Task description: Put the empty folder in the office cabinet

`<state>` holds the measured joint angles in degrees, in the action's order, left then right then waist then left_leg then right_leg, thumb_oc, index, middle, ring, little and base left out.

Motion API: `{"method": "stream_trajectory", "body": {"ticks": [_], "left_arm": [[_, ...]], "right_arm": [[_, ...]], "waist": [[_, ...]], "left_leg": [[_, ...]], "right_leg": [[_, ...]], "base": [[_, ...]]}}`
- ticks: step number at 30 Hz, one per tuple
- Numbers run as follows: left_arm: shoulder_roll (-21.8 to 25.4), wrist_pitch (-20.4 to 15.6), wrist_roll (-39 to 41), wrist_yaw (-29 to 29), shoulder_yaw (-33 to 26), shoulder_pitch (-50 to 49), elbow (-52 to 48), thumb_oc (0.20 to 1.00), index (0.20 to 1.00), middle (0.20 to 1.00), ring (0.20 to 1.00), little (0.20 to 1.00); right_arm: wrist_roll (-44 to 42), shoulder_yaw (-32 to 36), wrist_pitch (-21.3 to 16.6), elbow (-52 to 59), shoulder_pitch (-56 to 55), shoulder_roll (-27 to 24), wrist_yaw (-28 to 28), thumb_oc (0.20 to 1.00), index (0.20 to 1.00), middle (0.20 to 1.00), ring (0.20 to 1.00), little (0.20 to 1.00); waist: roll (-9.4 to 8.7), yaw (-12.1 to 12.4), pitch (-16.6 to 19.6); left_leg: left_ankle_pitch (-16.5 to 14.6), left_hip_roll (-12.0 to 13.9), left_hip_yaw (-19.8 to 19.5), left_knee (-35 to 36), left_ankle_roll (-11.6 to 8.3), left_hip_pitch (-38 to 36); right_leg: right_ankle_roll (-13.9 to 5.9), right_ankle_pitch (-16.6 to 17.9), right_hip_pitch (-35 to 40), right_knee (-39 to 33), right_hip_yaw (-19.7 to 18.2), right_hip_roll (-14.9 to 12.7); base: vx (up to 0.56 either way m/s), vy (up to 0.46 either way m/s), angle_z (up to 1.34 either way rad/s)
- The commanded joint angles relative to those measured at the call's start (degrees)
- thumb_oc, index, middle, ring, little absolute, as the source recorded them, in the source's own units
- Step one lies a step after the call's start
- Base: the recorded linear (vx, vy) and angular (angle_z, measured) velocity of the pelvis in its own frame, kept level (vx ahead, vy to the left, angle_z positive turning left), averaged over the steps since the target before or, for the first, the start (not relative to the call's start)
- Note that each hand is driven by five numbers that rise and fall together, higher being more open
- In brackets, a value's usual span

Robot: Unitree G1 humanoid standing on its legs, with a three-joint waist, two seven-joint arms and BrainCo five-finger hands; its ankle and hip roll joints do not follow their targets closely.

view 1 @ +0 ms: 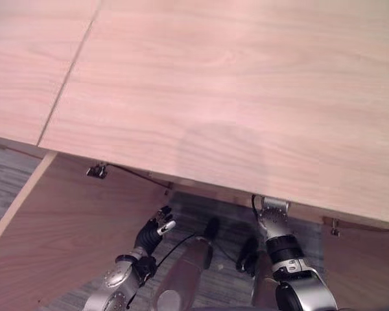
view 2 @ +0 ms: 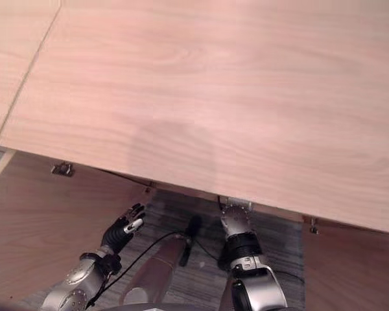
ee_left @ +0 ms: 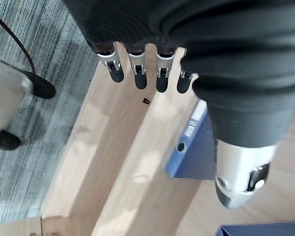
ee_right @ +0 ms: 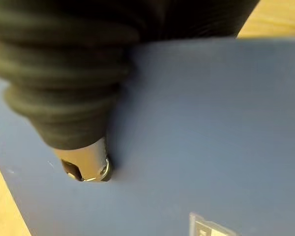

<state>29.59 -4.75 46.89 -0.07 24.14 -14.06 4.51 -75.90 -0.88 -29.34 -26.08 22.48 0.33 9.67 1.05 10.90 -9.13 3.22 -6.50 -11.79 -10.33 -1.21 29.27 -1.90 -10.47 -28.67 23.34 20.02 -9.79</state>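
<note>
Right hand (ee_right: 83, 164) against blue folder (ee_right: 201, 128), grip unclear. Left hand (view 1: 154, 232) lower left, fingers relaxed, empty, below cabinet top (view 1: 233, 97).

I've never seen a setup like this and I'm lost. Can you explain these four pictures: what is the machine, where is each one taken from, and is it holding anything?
This is a humanoid robot with two arms. Two pictures come from cameras on its head, looking down on a wooden cabinet top with nothing lying on it and an open door below. The other two come from cameras on its wrists. The left hand hangs open by the door, and its camera sees a folder lying flat on a wooden shelf. The right hand reaches in under the top, its thumb against a blue folder. Whether it grips that folder is hidden.
</note>
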Motion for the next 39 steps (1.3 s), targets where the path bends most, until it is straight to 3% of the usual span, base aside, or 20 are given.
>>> {"method": "stream_trajectory", "body": {"ticks": [1,2,5,7,9,12,21,23,25,30,34,39], "left_arm": [[0.7,-1.0,1.3,-1.5,-0.1,-0.2,-2.1,1.0,1.0,1.0,1.0,1.0],[0.7,-1.0,1.3,-1.5,-0.1,-0.3,-2.1,1.0,1.0,1.0,1.0,1.0],[-0.2,-1.3,1.9,-2.1,-1.4,-1.9,-1.7,1.0,1.0,1.0,1.0,1.0],[-0.6,-1.5,2.4,-2.5,-1.7,-3.3,-1.3,1.0,1.0,1.0,1.0,1.0],[-1.1,-0.7,2.5,-2.9,-1.6,-5.0,-1.5,1.0,1.0,1.0,1.0,1.0],[-0.5,0.1,1.9,-3.8,-2.4,-8.1,-2.9,1.0,1.0,1.0,1.0,1.0],[-1.8,1.3,0.6,-4.5,-3.4,-11.6,-1.7,1.0,1.0,1.0,1.0,1.0],[-1.8,1.4,0.6,-4.6,-3.9,-11.7,-2.0,1.0,1.0,1.0,1.0,1.0],[-1.5,1.8,-0.7,-4.4,-4.7,-11.0,-1.0,1.0,1.0,1.0,1.0,1.0],[-0.9,2.2,-1.7,-4.9,-5.5,-12.0,-0.6,1.0,1.0,1.0,1.0,1.0],[-0.9,2.5,-1.9,-5.0,-5.9,-13.1,0.0,1.0,1.0,1.0,1.0,1.0],[-1.1,2.3,-0.1,-3.6,-4.9,-13.1,-0.7,1.0,1.0,1.0,1.0,1.0]], "right_arm": [[0.4,-0.9,0.5,2.4,0.9,-2.9,-3.1,0.2,0.2,0.2,0.2,0.2],[0.4,-1.0,0.5,2.5,0.8,-2.9,-3.0,0.2,0.2,0.2,0.2,0.2],[0.9,-3.0,1.6,0.3,-1.1,-3.1,-3.6,0.2,0.2,0.2,0.2,0.2],[1.1,-3.8,2.8,-0.6,-1.8,-3.3,-4.1,0.2,0.2,0.2,0.2,0.2],[1.0,-3.3,4.0,-1.9,-3.7,-3.7,-4.5,0.2,0.2,0.2,0.2,0.2],[1.5,-2.1,6.8,-4.5,-6.5,-3.7,-4.5,0.2,0.2,0.2,0.2,0.2],[2.2,-2.2,10.4,-7.7,-8.3,-2.5,-4.7,0.2,0.2,0.2,0.2,0.2],[2.7,-2.0,10.7,-7.5,-8.3,-2.4,-4.6,0.2,0.2,0.2,0.2,0.2],[3.6,-2.2,11.4,-7.3,-9.1,-2.4,-4.9,0.2,0.2,0.2,0.2,0.2],[4.8,-2.6,12.3,-7.1,-12.1,-3.2,-5.5,0.2,0.2,0.2,0.2,0.2],[5.4,-3.8,12.7,-6.6,-13.4,-3.8,-5.7,0.2,0.2,0.2,0.2,0.2],[4.4,-6.4,12.1,-5.1,-13.5,-4.2,-5.2,0.2,0.2,0.2,0.2,0.2]], "waist": [[-0.28,0.6,-0.4],[-0.1,0.4,-0.6],[-1.11,0.7,-1.4],[-1.33,1.0,-0.9],[-0.01,0.7,0.5],[0.69,-1.1,3.9],[2.63,-1.7,6.3],[2.95,-2.2,6.0],[4.11,-2.8,5.0],[4.41,-2.7,5.7],[2.93,-2.1,7.2],[2.46,-2.4,7.6]], "left_leg": [[-3.9,2.4,-3.2,1.4,-1.26,-1.8],[-3.8,2.5,-3.4,1.6,-1.29,-2.3],[-8.6,2.0,-2.8,-4.0,-0.95,-4.9],[-10.1,2.5,-4.9,-2.7,-1.23,-9.1],[-9.4,3.6,-4.3,3.5,-0.69,-14.3],[-6.9,2.9,-2.3,9.8,0.33,-19.2],[-6.0,1.4,1.9,14.9,2.98,-25.6],[-6.0,0.9,2.5,14.1,3.6,-25.5],[-6.2,1.4,3.1,13.1,4.42,-25.8],[-5.5,1.9,2.1,13.2,4.54,-26.5],[-5.0,2.2,2.2,13.3,3.57,-26.1],[-2.4,5.9,0.6,15.3,0.33,-25.5]], "right_leg": [[-4.0,5.4,10.5,-15.1,1.7,0.3],[-4.02,5.8,11.2,-15.8,2.0,0.5],[-4.29,8.8,14.7,-21.0,-0.2,1.0],[-4.82,9.7,17.0,-23.5,-1.7,1.4],[-5.15,10.5,19.2,-25.1,-2.0,2.1],[-6.36,14.5,21.5,-28.3,-2.1,0.6],[-9.06,18.7,20.1,-28.3,-5.3,-1.3],[-9.41,18.5,20.1,-28.3,-5.8,-1.6],[-8.8,15.4,21.0,-22.3,-6.7,-2.0],[-7.78,11.1,23.8,-16.4,-9.7,-1.7],[-7.53,10.2,27.2,-21.4,-10.1,-0.8],[-5.73,9.6,28.8,-26.9,-8.1,2.8]], "base": [[0.0,-0.079,0.23],[-0.02,-0.074,0.24],[-0.03,0.04,0.16],[0.05,0.099,-0.38],[0.09,0.171,-0.52],[0.03,0.247,-0.14],[-0.07,0.182,-0.37],[-0.11,0.082,-0.16],[-0.12,0.036,-0.13],[-0.01,-0.035,-0.07],[0.06,-0.19,-0.05],[0.01,-0.262,0.08]]}}
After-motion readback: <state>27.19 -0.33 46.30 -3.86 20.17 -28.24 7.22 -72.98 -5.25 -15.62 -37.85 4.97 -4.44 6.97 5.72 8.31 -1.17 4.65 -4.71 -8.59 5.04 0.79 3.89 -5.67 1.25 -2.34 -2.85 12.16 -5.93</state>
